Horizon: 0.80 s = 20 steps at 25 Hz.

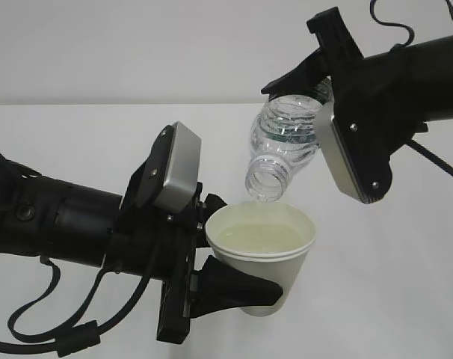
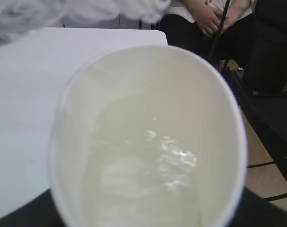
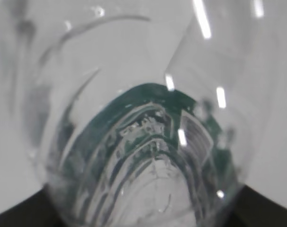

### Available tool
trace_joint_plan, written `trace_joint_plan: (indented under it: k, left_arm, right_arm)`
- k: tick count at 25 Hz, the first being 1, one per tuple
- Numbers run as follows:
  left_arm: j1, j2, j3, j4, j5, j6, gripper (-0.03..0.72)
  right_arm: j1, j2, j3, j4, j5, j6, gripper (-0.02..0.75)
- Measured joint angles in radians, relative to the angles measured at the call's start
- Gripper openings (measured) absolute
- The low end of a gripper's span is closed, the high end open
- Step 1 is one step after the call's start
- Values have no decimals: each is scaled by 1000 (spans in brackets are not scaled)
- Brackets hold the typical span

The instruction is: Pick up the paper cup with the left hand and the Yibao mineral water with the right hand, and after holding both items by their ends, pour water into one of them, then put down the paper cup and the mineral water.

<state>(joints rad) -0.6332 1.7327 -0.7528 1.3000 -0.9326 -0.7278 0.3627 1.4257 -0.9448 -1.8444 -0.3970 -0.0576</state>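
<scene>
Two grippers up off the white surface [image 1: 77,142], each holding one thing. Left gripper [image 1: 219,250] clamps the cup [image 1: 265,258] from its left side, black fingers [image 1: 238,288] pinching the lower wall, cup upright, held out to the gripper's right. Cup has pale liquid inside, level partway up; left wrist view shows the cup [image 2: 148,137] filling most of the frame with glints on the liquid. Right gripper [image 1: 316,112] pinches the bottle [image 1: 282,146] by its base end, bottle tipped steeply, open mouth pointing down and to the gripper's lower left. Mouth sits just above the cup's far rim, not clearly touching. No cap on it. Right wrist view looks along the bottle [image 3: 143,142], green label band seen through clear ribbed plastic. Person sitting behind the surface, hands [image 2: 214,19] clasped.
</scene>
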Motion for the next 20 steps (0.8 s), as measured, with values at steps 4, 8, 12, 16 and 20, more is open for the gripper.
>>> trace_joint_plan:
  k: [4,8,12,16,20]
  left_arm:
    - [0,0,0,0,0,0,404]
    - [0,0,0,0,0,0,403]
    - [0,0,0,0,0,0,403]
    - [0,0,0,0,0,0,403]
    - [0,0,0,-2,0,0,403]
  right_arm:
    - [0,0,0,0,-4,67,426]
    - [0,0,0,0,-13,108,426]
    - [0,0,0,0,-17,164,426]
    - [0,0,0,0,-17,213,426]
    - [0,0,0,25,-20,236,426]
